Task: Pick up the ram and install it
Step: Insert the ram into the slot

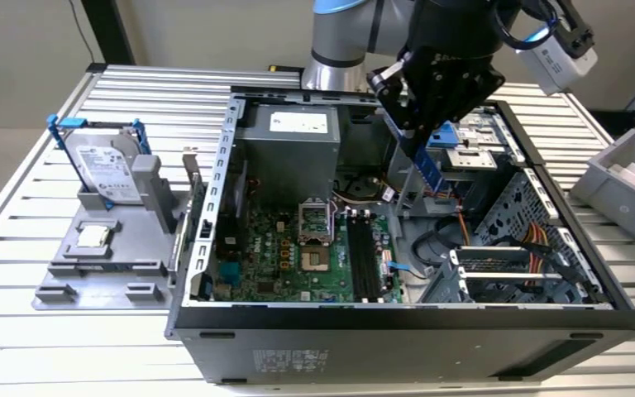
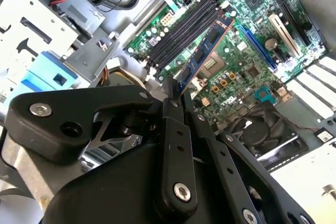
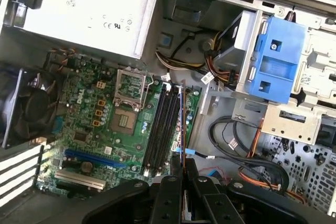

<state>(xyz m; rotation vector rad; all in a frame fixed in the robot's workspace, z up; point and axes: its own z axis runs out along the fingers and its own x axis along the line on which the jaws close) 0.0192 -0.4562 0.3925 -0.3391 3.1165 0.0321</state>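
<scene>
My gripper point(image 1: 412, 131) hangs above the open computer case point(image 1: 406, 318), shut on the ram point(image 1: 427, 168). The ram is a thin blue-green stick with dark chips, and it points down toward the motherboard point(image 1: 284, 248). In the second wrist view the ram point(image 2: 203, 52) juts out from between the fingertips point(image 2: 173, 102), lying over the board beside the black memory slots point(image 2: 181, 29) and clear above them. In the first wrist view the ram point(image 3: 182, 121) appears edge-on, lined up along the slots point(image 3: 159, 129). The slots point(image 1: 362, 258) hold nothing.
A silver hard drive point(image 1: 108, 169) and a small square chip point(image 1: 93, 237) rest on a grey fixture at the exterior view's left. A grey bin point(image 1: 627, 178) stands at the right. Inside the case are the power supply point(image 3: 89, 9), a blue drive caddy point(image 3: 275, 66), cables point(image 3: 236, 145) and a fan point(image 2: 257, 129).
</scene>
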